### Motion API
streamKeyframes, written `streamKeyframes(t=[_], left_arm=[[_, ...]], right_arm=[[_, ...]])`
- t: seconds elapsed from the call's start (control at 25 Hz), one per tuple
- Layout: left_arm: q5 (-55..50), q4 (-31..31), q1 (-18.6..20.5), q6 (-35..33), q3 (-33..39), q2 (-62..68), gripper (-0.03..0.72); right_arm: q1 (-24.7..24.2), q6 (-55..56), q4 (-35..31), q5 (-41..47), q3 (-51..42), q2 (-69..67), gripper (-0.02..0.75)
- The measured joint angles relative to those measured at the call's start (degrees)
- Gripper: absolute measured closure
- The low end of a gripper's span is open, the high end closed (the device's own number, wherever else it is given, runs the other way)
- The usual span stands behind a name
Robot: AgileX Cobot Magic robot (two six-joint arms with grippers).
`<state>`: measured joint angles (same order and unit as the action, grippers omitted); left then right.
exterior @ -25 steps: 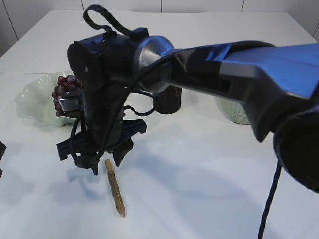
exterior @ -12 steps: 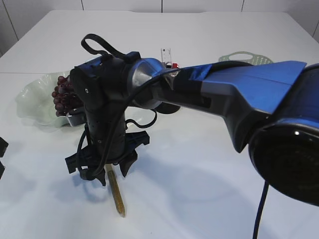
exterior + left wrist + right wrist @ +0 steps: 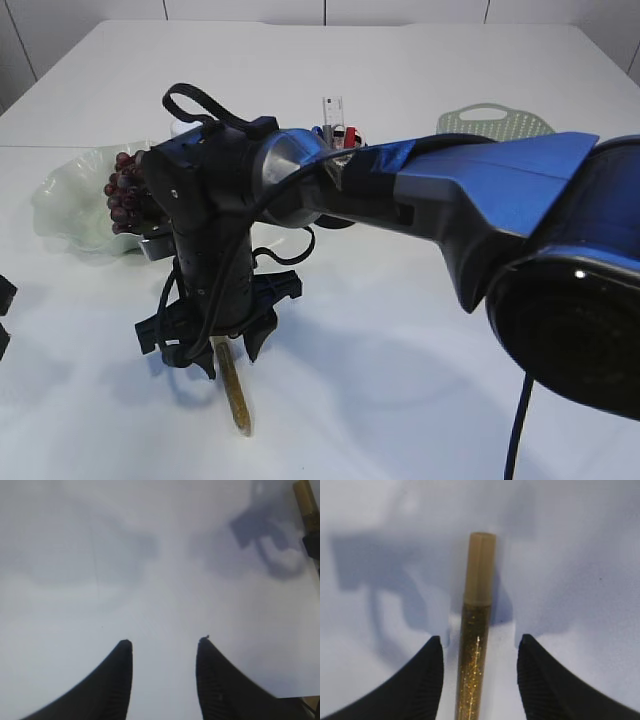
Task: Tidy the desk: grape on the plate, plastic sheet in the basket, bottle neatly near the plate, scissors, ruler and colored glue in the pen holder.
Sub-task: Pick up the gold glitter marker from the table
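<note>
On the white table [image 3: 420, 330], near its front edge, I see the gold glitter glue stick [image 3: 472, 665] lying flat, its tan cap pointing away from the right wrist camera. My right gripper [image 3: 479, 680] hangs directly over it, jaws partly spread with one finger [image 3: 415, 685] on each side of the tube and a gap to both; I cannot tell whether the tips touch the table. My left gripper [image 3: 162, 680] is half open over bare table, holding nothing. Behind the arm, grapes [image 3: 122, 192] rest on the pale green plate [image 3: 65, 205]; the ruler [image 3: 332, 118] stands in what appears to be the dark pen holder [image 3: 335, 215].
</note>
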<state>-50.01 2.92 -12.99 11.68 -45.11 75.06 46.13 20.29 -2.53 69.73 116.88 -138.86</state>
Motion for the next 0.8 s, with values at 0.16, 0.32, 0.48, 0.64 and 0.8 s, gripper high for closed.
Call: streamKeyframes(t=[0.16, 0.32, 0.48, 0.64, 0.8], left_arm=[[0.09, 0.0, 0.0, 0.0, 0.0, 0.0, 0.379], [0.09, 0.0, 0.0, 0.0, 0.0, 0.0, 0.379], [0.09, 0.0, 0.0, 0.0, 0.0, 0.0, 0.379], [0.09, 0.0, 0.0, 0.0, 0.0, 0.0, 0.379], [0.09, 0.0, 0.0, 0.0, 0.0, 0.0, 0.379]], right_arm=[[0.0, 0.14, 0.08, 0.0, 0.0, -0.84, 0.351], [0.0, 0.32, 0.13, 0.0, 0.0, -1.08, 0.384], [0.0, 0.32, 0.0, 0.0, 0.0, -1.49, 0.51], [0.0, 0.42, -0.24, 0.0, 0.0, -1.58, 0.574], [0.0, -0.23, -0.36, 0.0, 0.1, -1.58, 0.599]])
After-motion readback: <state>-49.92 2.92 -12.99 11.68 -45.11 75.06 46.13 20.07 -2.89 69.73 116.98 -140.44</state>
